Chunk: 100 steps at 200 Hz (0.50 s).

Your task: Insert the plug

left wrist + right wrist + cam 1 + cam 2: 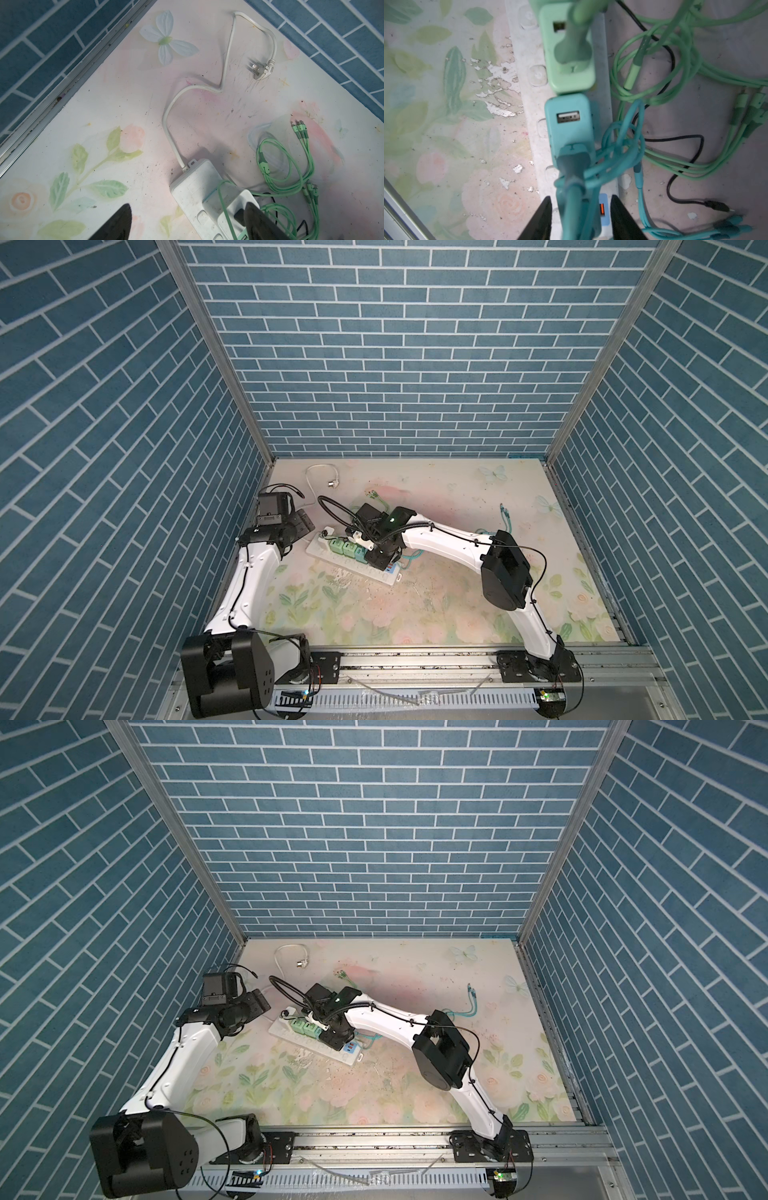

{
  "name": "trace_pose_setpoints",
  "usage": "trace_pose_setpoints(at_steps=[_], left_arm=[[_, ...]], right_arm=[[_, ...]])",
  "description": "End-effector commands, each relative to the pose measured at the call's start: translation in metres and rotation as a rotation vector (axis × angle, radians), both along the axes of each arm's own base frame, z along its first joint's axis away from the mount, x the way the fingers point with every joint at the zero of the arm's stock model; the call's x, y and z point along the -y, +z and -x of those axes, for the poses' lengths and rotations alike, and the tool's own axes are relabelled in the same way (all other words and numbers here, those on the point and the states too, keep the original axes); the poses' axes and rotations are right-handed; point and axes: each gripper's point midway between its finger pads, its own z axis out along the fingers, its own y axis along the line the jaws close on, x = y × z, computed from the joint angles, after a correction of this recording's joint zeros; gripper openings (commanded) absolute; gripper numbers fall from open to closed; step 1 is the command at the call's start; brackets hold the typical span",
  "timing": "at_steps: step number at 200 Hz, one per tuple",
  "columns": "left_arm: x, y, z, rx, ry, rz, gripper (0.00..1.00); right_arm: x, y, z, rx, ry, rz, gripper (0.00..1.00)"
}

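Note:
A white power strip [388, 577] [529, 87] lies slantwise at mid-table with several chargers standing in it. My right gripper [580, 197] hangs just over the strip's near end, open. Between its fingers [544, 218] stands a blurred teal plug [577, 216] with its teal cable, a small gap on each side. Another teal charger [569, 128] and two green ones [571, 68] sit further along the strip. My left gripper [189, 205] is wide open at the strip's far end [193, 187], one finger [259, 222] over a white charger [234, 207].
The strip's own white cord ends in a loose mains plug [331, 484] [259, 69] near the back wall. Green cables [291, 166], a black cable [685, 166] and teal cable ends [505, 514] lie beside and behind the strip. Blue brick walls enclose three sides.

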Motion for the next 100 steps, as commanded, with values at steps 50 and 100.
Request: trace_pose_setpoints(at_steps=[50,100], left_arm=[[-0.001,-0.004,0.007,-0.025,-0.008,-0.013,0.86],[0.000,-0.004,0.005,-0.027,-0.016,-0.007,0.86]], right_arm=[[-0.001,-0.001,0.005,-0.041,-0.002,-0.018,0.23],[-0.001,-0.033,0.010,-0.089,-0.006,0.023,0.01]])
